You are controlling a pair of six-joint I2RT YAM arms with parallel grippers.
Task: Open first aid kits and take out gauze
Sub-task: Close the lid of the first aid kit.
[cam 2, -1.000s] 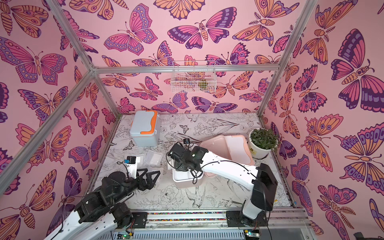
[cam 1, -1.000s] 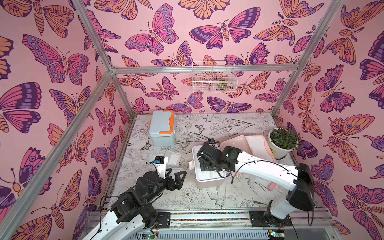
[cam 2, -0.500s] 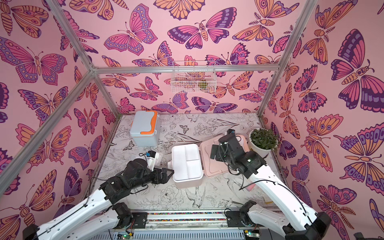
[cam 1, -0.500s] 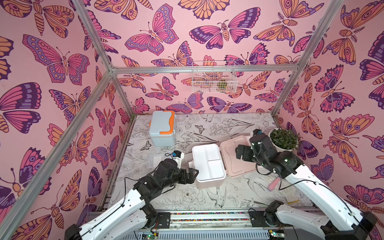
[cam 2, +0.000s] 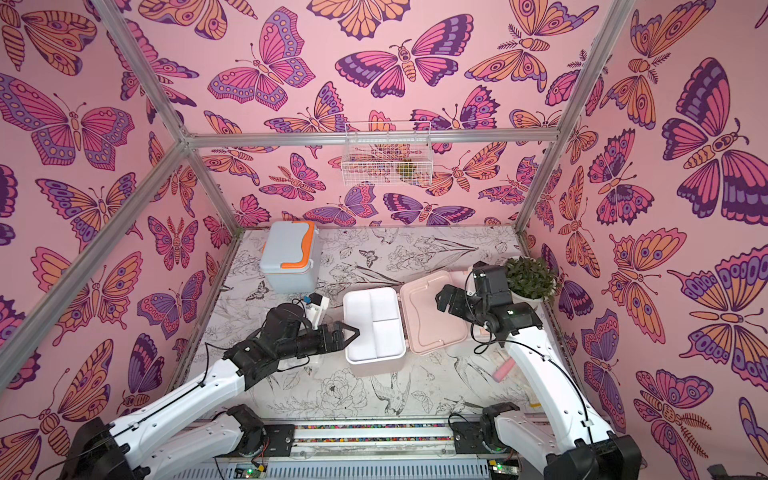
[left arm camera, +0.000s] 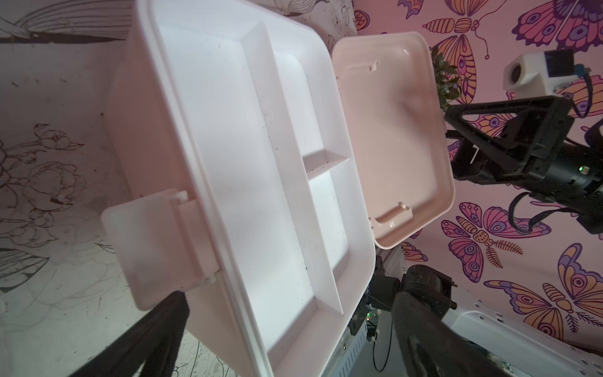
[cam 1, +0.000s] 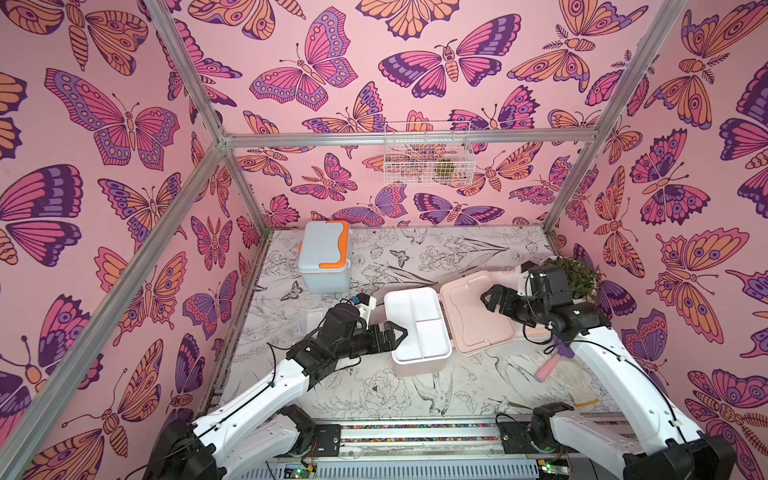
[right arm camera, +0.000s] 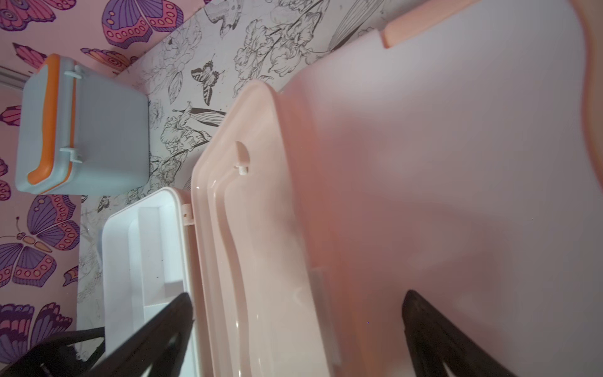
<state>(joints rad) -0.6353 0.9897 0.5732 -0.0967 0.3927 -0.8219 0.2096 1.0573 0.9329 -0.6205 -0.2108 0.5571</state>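
Both claws are hanging spread and empty, the left claw at the left rim of the open white case, the right claw over its lid, while a likely light, slippery gauze packet, best pinched by an edge, is lying just left.

Left arm and right arm alike: smooth white link shells dotted with small dark screw holes, chunky black joint housings between. Thin black cables looped loose past the joints. Left gripper and right gripper matt black, with triangular open-frame jaws. Small white camera block with a blue part at each wrist; tiny green light on the right one.
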